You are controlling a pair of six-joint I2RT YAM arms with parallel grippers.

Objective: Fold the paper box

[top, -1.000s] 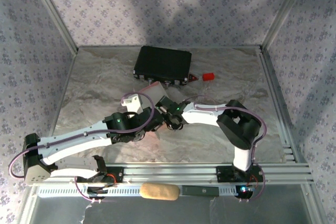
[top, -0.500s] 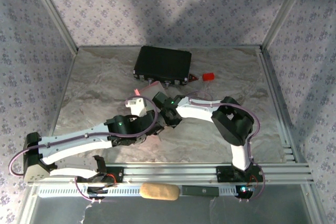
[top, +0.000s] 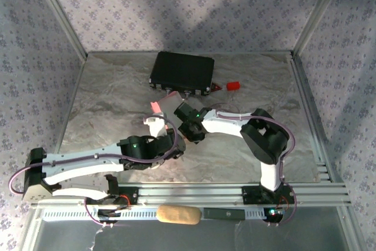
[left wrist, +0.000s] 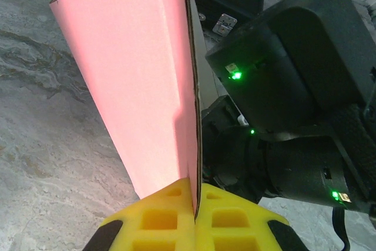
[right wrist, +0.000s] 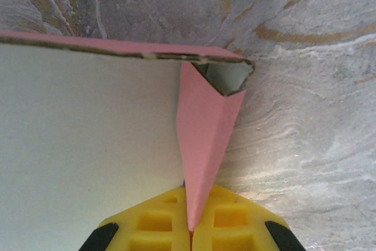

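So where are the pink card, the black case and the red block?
paper box (left wrist: 135, 74): left wrist view, pink panel.
black case (top: 182, 72): top view, lid centre.
red block (top: 234, 86): top view, top face.

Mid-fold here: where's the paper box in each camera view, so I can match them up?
Top external: the paper box is near centre, just below the black case.
Left wrist: tall pink sheet left of centre, edge pinched in the left claw.
Right wrist: pale panel at left, pink flap at centre, pinched in the right claw.
Shared landmark: the marbled table.
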